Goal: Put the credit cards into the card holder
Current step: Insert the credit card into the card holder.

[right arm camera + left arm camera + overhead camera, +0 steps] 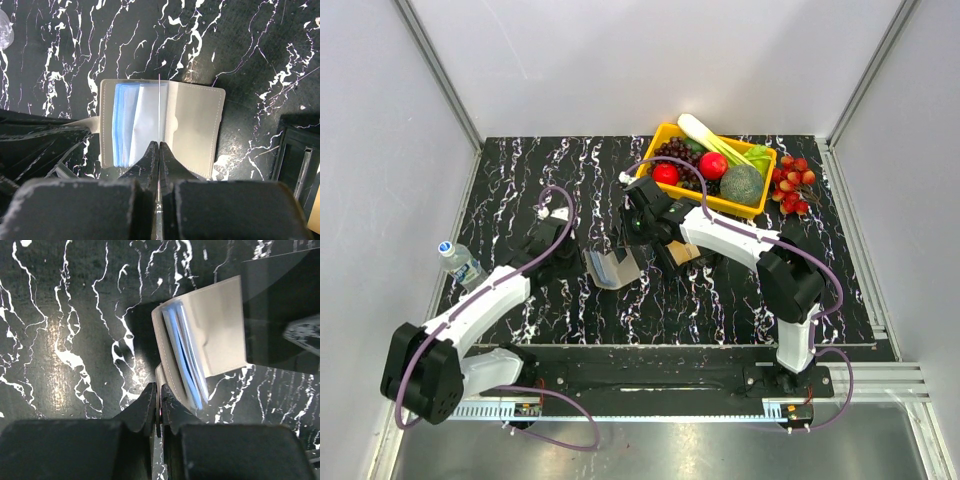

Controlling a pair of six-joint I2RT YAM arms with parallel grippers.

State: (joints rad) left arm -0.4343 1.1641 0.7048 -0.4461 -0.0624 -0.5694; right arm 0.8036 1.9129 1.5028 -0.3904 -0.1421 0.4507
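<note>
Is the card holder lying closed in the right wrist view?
No, the card holder lies spread open, with its bluish clear sleeves showing between the two grey covers.

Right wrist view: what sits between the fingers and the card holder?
A thin card seen edge-on, held by the right fingers above the open card holder; right wrist view.

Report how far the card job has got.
Done: the card holder lies open, its clear sleeves exposed; no coloured card shows inside them. In hand: the left tool pinches the holder's strap, and the right tool grips what looks like a thin card, edge-on above the sleeves. Left: slide that card in, then any others.
</note>
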